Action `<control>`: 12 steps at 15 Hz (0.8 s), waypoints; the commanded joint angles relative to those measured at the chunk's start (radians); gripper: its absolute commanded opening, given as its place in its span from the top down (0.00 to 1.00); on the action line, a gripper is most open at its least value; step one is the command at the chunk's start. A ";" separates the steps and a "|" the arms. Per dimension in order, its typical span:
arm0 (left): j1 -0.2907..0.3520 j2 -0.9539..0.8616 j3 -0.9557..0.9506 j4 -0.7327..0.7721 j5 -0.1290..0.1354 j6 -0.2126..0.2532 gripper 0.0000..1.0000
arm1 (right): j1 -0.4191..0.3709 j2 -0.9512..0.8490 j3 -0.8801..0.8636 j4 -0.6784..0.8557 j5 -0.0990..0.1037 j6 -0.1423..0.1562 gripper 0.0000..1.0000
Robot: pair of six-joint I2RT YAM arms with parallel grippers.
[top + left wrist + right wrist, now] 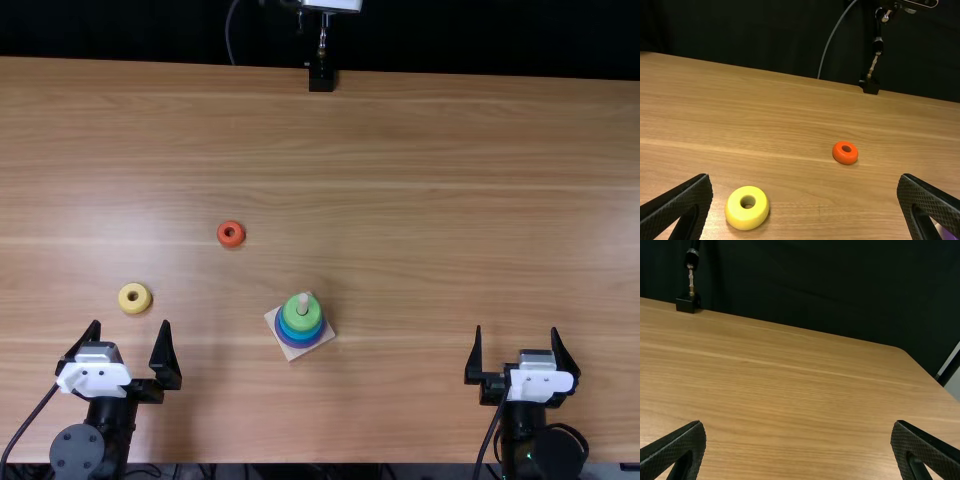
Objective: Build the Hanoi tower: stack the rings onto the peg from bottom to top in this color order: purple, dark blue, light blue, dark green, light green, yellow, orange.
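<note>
Your left gripper is empty, its fingers apart, just nearer than the yellow ring at near left. Your right gripper is spread too, near right. Straddle yellow squarely, pinch evenly, lift clear, then centre its hole over the peg. Save the farther orange ring for last.

purple ring cropped at edge, black stand cropped

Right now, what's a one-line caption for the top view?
Ring tower with light green ring on top; yellow ring and orange ring loose on table; left fingers and right fingers open.
</note>
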 commanded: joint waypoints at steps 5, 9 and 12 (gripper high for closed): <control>0.012 -0.012 -0.042 -0.005 -0.001 0.008 0.00 | -0.011 -0.012 -0.016 -0.009 0.015 -0.001 0.00; 0.012 -0.012 -0.042 -0.011 -0.001 0.006 0.00 | -0.011 -0.012 -0.016 -0.009 0.015 -0.003 0.00; 0.022 -0.012 -0.019 -0.018 0.012 0.011 0.00 | -0.011 -0.012 -0.016 -0.009 0.015 -0.003 0.00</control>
